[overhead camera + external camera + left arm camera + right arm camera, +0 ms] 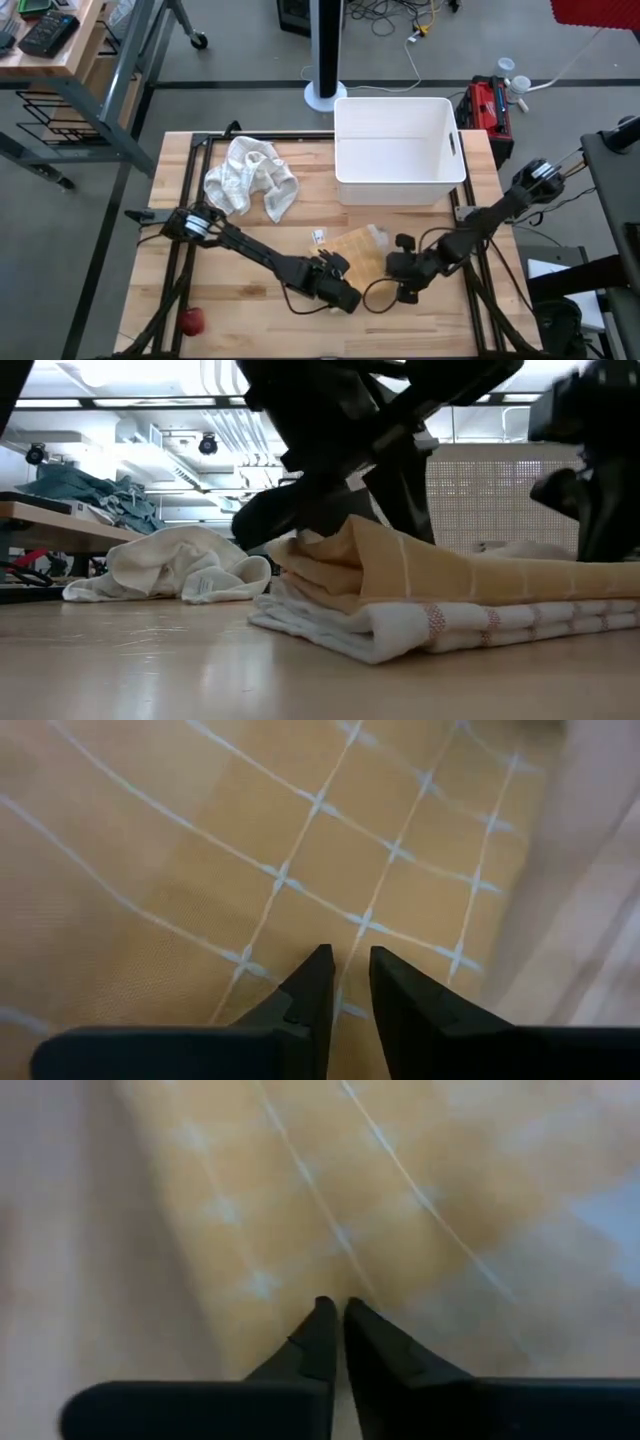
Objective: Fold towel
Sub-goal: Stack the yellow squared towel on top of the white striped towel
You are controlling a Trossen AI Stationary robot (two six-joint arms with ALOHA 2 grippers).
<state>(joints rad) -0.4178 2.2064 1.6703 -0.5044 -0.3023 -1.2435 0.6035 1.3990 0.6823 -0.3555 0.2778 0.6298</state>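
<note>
Towel (362, 247), tan with a pale grid, lies on the desk (250, 320) just in front of the white bin (398, 148), and in the low view it rests folded on top of a white cloth with red stitching (440, 628). You have both claws down on it: the left claw (335, 265) at the edge farther from the bin's right end, the right claw (395, 265) at the opposite edge. Your main risk, as I judge it, is a pinch that takes too little or too much. Too shallow, and the tan layer slides out on the lift and the fold collapses. Too deep, and you drag the white cloth underneath along with it and spoil both. A second risk is uneven travel of the two arms, which would skew the fold. The left claw (345, 982) stands nearly closed with a narrow gap, tips against the tan fabric; whether fabric is caught between them cannot be told. The right claw (335, 1330) shows its tips all but meeting on the same fabric, and again a grip cannot be confirmed. A crumpled white towel (250, 175) lies beside the bin, well clear, and a red object (190, 321) sits at the desk's near edge, far from the bin.
</note>
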